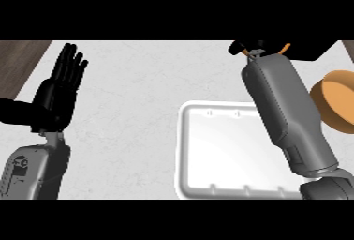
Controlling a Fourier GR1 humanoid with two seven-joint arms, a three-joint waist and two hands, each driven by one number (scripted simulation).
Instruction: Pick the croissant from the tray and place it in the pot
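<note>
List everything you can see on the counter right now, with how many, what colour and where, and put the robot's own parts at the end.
tray: one, white, lower middle of the counter, partly under the right forearm; nothing shows on its visible part.
pot: one, orange-brown, round, at the right edge, cut off by the frame.
counter: one, light grey speckled; a dark wood strip at the upper left corner.
left hand: one, black, at the left, open, fingers up, resting.
right hand: one, black, top centre-right, mostly hidden beyond its grey forearm; a bit of orange shows beside it.
</note>
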